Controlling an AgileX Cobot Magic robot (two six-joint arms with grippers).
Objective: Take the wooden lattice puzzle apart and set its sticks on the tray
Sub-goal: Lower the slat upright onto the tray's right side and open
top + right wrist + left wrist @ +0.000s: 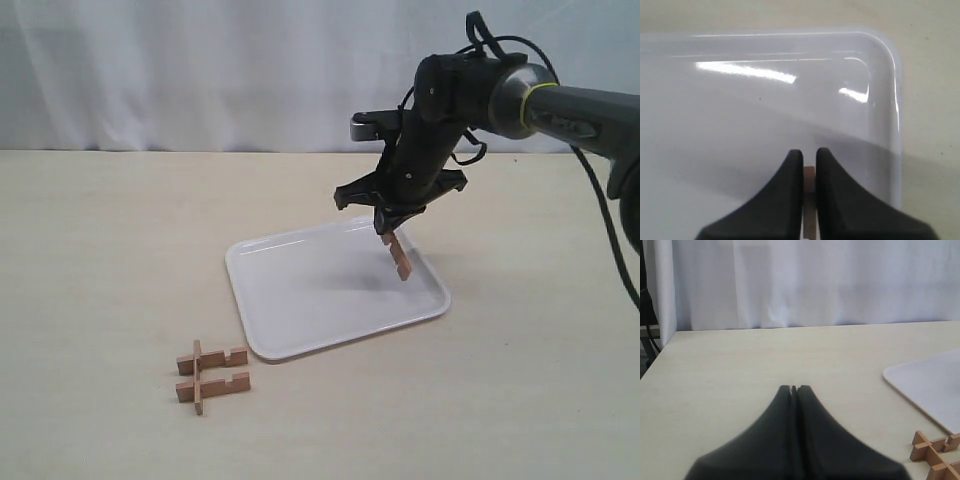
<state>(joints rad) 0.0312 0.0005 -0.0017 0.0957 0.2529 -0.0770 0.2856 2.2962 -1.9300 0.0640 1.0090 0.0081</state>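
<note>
Puzzle remnant (212, 375) lies near tray (300, 300); right tool (388, 231) clamps a stick (401, 262) above it; left tool (793, 388) together.

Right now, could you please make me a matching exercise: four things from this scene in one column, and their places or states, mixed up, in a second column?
Things:
1. single stick
2. rest of the puzzle
3. tray
4. left jaws

Places or states:
A. shut, holding nothing
B. on the table, beside the tray
C. gripped by the right jaws, above the tray
D. white, nothing lying on it

Pairs: 1-C, 2-B, 3-D, 4-A
</note>
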